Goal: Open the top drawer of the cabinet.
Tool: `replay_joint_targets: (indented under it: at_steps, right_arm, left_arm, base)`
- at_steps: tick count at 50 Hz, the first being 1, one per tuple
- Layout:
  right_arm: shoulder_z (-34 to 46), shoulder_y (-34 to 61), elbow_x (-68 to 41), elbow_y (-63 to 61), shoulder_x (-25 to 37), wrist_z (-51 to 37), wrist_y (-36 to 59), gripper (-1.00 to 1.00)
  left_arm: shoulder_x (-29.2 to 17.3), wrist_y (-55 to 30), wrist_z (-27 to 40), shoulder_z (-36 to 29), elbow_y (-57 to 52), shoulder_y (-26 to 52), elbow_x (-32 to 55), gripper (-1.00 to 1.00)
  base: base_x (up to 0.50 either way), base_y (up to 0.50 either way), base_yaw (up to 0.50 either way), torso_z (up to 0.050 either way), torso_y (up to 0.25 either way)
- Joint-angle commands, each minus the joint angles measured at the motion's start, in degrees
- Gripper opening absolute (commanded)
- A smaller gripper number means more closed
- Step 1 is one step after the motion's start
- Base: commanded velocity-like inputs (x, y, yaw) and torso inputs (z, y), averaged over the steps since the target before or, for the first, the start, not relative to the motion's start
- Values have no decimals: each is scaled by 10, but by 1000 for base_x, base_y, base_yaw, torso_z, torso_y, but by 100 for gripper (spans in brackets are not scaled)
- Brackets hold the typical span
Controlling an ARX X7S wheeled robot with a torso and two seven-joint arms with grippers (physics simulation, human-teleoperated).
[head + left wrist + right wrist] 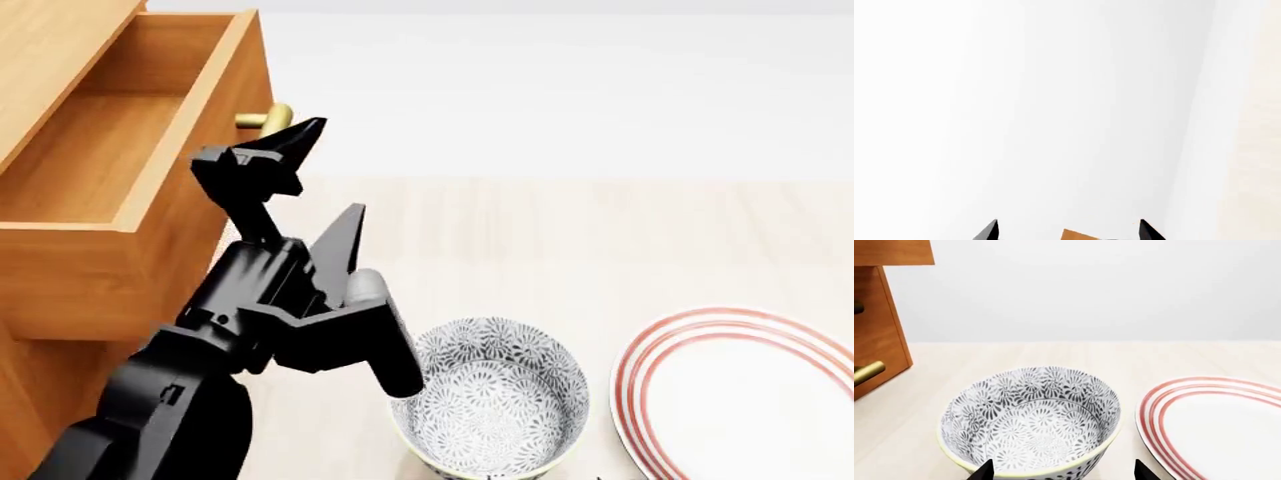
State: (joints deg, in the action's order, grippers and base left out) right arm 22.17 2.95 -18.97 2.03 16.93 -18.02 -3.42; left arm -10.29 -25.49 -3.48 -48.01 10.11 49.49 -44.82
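The top drawer (127, 150) of the cabinet (54, 370) stood pulled well out at the head view's left, its orange-brown inside showing and its brass handle (267, 120) jutting from the front. The left gripper (327, 185) hung just beside that handle, its fingers (300, 135) spread wide and holding nothing. The right gripper (1061, 472) showed only two dark tips (set apart) over the patterned bowl (1031, 422), which sat on the pale surface (534, 240) next to a red-rimmed plate (1214, 425).
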Motion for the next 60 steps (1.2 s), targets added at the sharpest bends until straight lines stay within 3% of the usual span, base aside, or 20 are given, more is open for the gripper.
replay_joint_targets:
  at_steps: [1, 9, 14, 24, 32, 42, 46, 60]
  right_arm:
    - [-10, 0, 9, -2, -9, 11, 1, 100]
    - [-8, 0, 9, 2, -8, 12, -3, 100]
    - [-7, 1, 9, 1, -8, 10, -2, 100]
    - [-7, 4, 7, 7, -8, 8, -1, 100]
    - [-7, 6, 4, 5, -7, 4, 3, 100]
    - [-4, 6, 3, 1, -5, 2, 10, 100]
    - [-3, 6, 2, 3, -5, 3, 9, 100]
    - [0, 6, 1, 7, -4, 3, 6, 100]
  left_arm:
    - [38, -15, -36, 43, -116, -36, 43, 100]
    - [68, -56, -75, 61, -214, -61, 82, 100]
    - [99, -127, -87, 86, -286, -56, 112, 100]
    - [98, -246, -69, 87, -393, 0, 189, 100]
    - [91, -287, -54, 101, -428, 24, 229, 100]
    - [73, -272, -40, 136, -392, 37, 261, 100]
    - [66, -256, -32, 171, -345, 55, 278, 100]
    - [48, -176, 2, 200, -188, 90, 304, 100]
  base:
    - [0, 0, 0, 0, 0]
    - [0, 0, 0, 0, 0]
    - [0, 0, 0, 0, 0]
    - [0, 0, 0, 0, 0]
    - [0, 0, 0, 0, 0]
    - [0, 0, 0, 0, 0]
    - [0, 0, 0, 0, 0]
    - [0, 0, 0, 0, 0]
